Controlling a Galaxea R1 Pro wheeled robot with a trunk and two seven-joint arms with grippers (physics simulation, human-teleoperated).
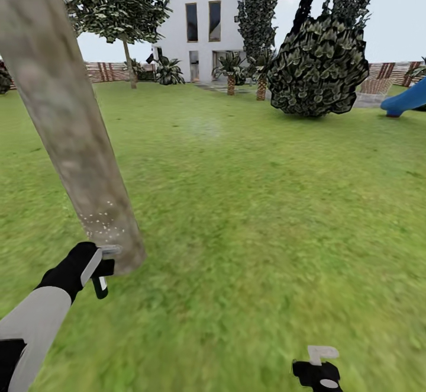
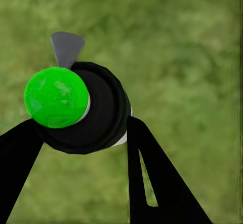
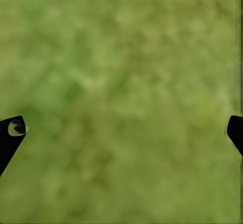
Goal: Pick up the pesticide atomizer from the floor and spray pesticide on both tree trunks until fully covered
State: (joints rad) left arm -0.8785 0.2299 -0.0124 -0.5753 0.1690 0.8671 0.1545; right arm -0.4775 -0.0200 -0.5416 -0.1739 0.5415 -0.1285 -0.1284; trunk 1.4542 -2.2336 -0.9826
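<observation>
A thick grey-brown tree trunk [image 1: 71,131] leans across the left of the head view, with white specks of spray low on its bark. My left gripper [image 1: 99,269] is right beside the trunk's base, shut on the pesticide atomizer [image 1: 102,285]. In the left wrist view the atomizer [image 2: 98,115] is a black bottle with a bright green top, clamped in my left gripper [image 2: 81,133], its grey nozzle pointing toward the trunk foot. My right gripper [image 1: 319,369] hangs low over the lawn, and the right wrist view shows it [image 3: 121,130] open and empty. A second tree [image 1: 118,1] stands far back left.
Green lawn [image 1: 248,202] stretches all around. A big round bush [image 1: 319,66] sits at the back right, beside a blue slide [image 1: 408,99]. A white house [image 1: 204,19], palm-like plants [image 1: 231,72] and a slatted wooden fence [image 1: 109,72] close the far side.
</observation>
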